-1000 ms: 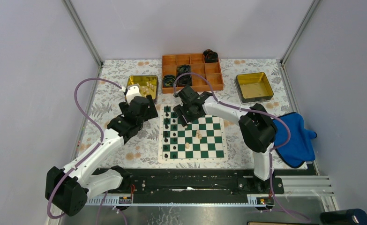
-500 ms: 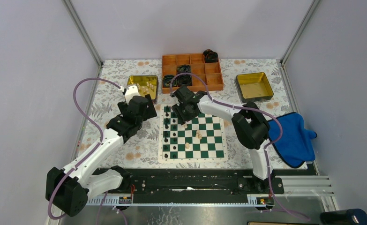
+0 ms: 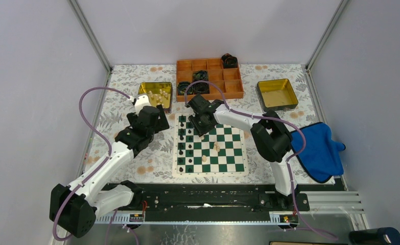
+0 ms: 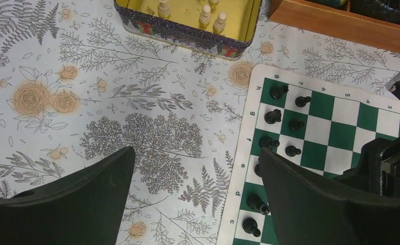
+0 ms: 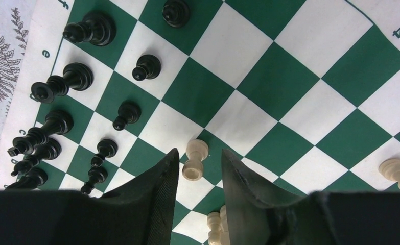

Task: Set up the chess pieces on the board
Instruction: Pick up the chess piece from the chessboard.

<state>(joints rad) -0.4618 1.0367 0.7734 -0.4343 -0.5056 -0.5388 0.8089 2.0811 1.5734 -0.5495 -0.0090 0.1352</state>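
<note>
Currently right gripper (image 5: pixel 200 151) jaws slightly parted, cream rook (image 5: pixel 194 161) between them on the board (image 5: pixel 289 76), unclamped; light, smooth, tippy, so pinch its stem. Left gripper (image 4: pixel 196 150) jaws spread wide, empty

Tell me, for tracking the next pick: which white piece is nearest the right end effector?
The white rook between the right end effector's fingertips; the other white pieces lie outside them.

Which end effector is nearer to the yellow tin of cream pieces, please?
The left. The left end effector hovers over the tablecloth just short of the tin; the right end effector is over the board.
</note>
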